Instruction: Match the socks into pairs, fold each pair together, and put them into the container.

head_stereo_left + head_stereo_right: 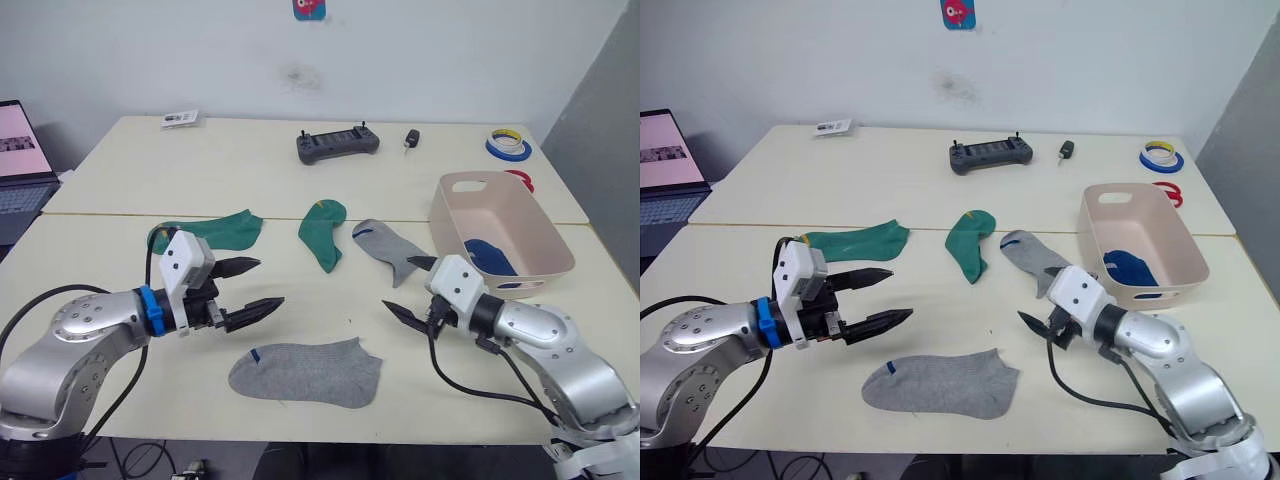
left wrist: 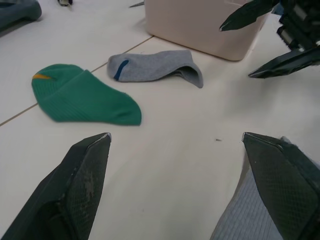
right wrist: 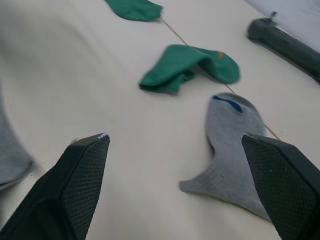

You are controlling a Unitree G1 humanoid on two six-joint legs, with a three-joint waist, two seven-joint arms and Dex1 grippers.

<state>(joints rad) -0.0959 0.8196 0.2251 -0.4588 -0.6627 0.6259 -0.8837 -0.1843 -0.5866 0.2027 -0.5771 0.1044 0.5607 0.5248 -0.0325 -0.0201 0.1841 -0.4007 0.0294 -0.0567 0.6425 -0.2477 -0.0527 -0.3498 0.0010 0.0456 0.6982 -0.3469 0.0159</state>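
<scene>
Cream tabletop (image 1: 120, 180) held both claws spread empty, left claw (image 1: 247, 290) above the flat grey ankle sock (image 1: 305, 372), right claw (image 1: 412, 289) by its crumpled grey mate (image 1: 392, 247); you should have pinched cuffs squarely before folding toward the pale pink plastic tub (image 1: 545, 232).

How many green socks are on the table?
2. One green sock lies behind the left gripper; the other green sock lies mid-table, beside a grey sock. None show in the container, though part of its inside is hidden.
</scene>
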